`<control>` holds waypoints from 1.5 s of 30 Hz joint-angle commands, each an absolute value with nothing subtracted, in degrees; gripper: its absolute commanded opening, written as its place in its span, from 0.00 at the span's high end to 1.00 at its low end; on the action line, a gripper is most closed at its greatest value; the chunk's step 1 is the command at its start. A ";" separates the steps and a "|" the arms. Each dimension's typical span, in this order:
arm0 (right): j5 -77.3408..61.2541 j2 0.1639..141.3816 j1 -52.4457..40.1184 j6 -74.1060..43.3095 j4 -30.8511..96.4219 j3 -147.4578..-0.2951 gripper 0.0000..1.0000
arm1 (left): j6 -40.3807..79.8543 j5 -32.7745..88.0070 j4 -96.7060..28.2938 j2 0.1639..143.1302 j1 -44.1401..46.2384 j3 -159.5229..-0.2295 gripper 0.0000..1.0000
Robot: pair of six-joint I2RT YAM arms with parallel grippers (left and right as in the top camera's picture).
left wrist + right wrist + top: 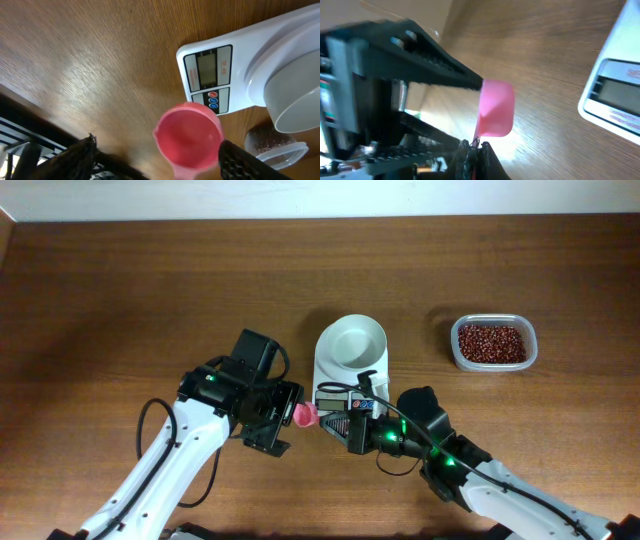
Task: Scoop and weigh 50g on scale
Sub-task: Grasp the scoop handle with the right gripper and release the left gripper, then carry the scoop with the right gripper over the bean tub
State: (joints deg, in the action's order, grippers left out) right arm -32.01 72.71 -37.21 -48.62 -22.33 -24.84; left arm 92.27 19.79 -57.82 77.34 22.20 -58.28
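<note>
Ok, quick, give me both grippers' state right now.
Left gripper: open, holding nothing.
Right gripper: shut on the pink scoop.

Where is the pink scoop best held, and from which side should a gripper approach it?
Grip the pink scoop by its thin handle; the round cup is wide and must stay free for beans. Come from the handle's end, on the scale side, as the right gripper does: it is shut on that handle. The left gripper stands open around the cup.
</note>
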 commanded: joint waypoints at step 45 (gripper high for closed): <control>7.01 38.96 -13.37 -17.37 43.09 -50.35 0.96 | 46.26 3.16 -47.18 76.86 22.46 -58.22 0.85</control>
